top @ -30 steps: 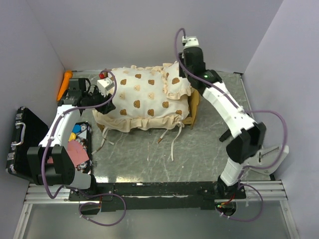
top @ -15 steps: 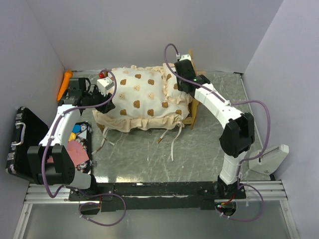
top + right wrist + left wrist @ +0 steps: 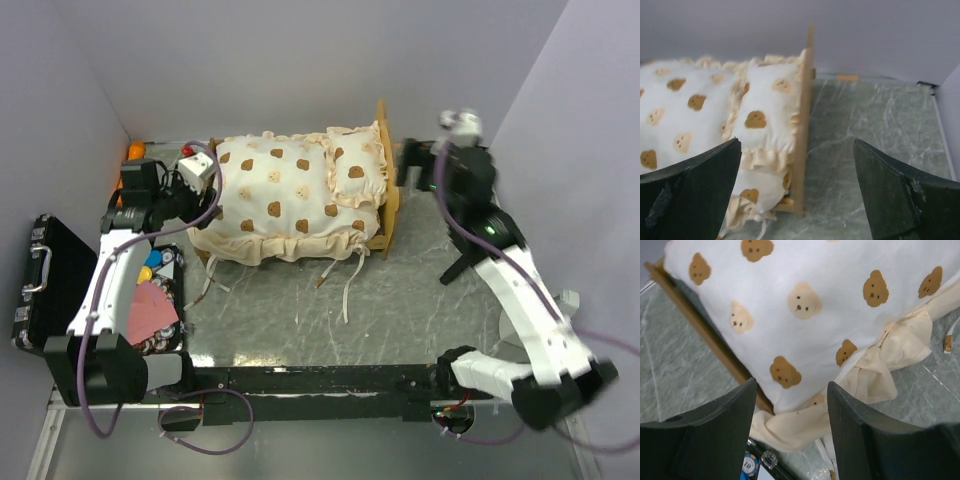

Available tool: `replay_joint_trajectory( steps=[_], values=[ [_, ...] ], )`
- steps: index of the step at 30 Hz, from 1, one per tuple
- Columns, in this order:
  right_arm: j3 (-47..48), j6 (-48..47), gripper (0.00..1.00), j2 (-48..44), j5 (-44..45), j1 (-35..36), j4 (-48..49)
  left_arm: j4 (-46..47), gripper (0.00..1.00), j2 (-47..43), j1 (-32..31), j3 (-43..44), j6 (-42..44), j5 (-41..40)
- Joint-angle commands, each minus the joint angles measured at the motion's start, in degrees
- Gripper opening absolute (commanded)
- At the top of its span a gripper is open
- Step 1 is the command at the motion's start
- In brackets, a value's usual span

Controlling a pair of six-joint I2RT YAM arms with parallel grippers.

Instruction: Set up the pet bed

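Note:
The pet bed (image 3: 383, 215) stands at the back middle, its light-wood headboard (image 3: 382, 150) upright on the right. The cream bear-print mattress (image 3: 270, 200) lies on the frame, ruffles hanging over the front. The matching pillow (image 3: 355, 170) rests on the mattress against the headboard. My left gripper (image 3: 200, 205) hovers open at the bed's left end, above the mattress corner (image 3: 805, 330) and ruffle (image 3: 790, 425). My right gripper (image 3: 410, 170) is wide open to the right of the headboard (image 3: 802, 125), clear of the pillow (image 3: 767, 115), holding nothing.
A black hard case (image 3: 40, 280) lies open at the left, with poker chips (image 3: 747, 465) and a pink piece (image 3: 150, 305) in its tray. An orange object (image 3: 133, 152) sits in the back left corner. White ties (image 3: 346, 290) trail from the bed onto the table. Walls close in on three sides.
My right gripper let go of the pillow, opened wide and pulled back to the right of the headboard. The pillow now lies flat against the headboard. The left gripper opened slightly.

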Motion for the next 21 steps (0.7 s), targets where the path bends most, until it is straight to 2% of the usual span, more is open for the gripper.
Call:
replay_joint_trajectory(
  steps=[1, 3, 5, 9, 12, 14, 16, 18, 21],
  values=[
    [-15.0, 6.7, 0.99, -10.65, -5.07, -14.27, 7.14, 1.46, 0.64, -5.87, 3.07, -4.06, -3.78, -0.3],
    [-22.3, 9.79, 0.99, -14.17, -5.68, -19.22, 8.38, 1.29, 0.63, -7.2, 3.16, -7.57, -1.86, -0.73],
    [-29.95, 10.15, 0.99, -16.9, -6.83, -21.25, 10.83, 0.76, 0.62, -7.82, 3.17, -10.83, -0.35, -2.4],
    [-36.82, 9.1, 0.99, -18.76, -7.53, -21.35, 13.48, -0.65, 0.59, -10.79, 3.25, -14.79, -0.53, -3.73],
    [-42.26, 7.87, 0.99, -18.41, -8.32, -21.44, 18.21, 2.5, 0.62, -15.71, 3.51, -19.43, -0.96, -5.21],
    [-48.67, 7.6, 0.99, -19.46, -10.16, -21.44, 26.88, 10.73, 0.65, -20.8, 4.82, -24.52, -3.23, -7.4],
    [-56.74, 7.43, 0.99, -20.95, -10.87, -21.44, 37.33, 24.77, 0.7, -25.11, 8.07, -31.12, -7.53, -9.08],
    [-62.99, 7.43, 0.99, -20.87, -8.87, -21.44, 47.79, 34.36, 0.85, -25.05, 8.61, -34.56, -12.28, -10.93],
    [-68.11, 6.82, 0.99, -17.02, -5.69, -21.44, 58.1, 49.48, 0.94, -24.34, 8.7, -41.84, -21.4, -9.87]
  ],
)
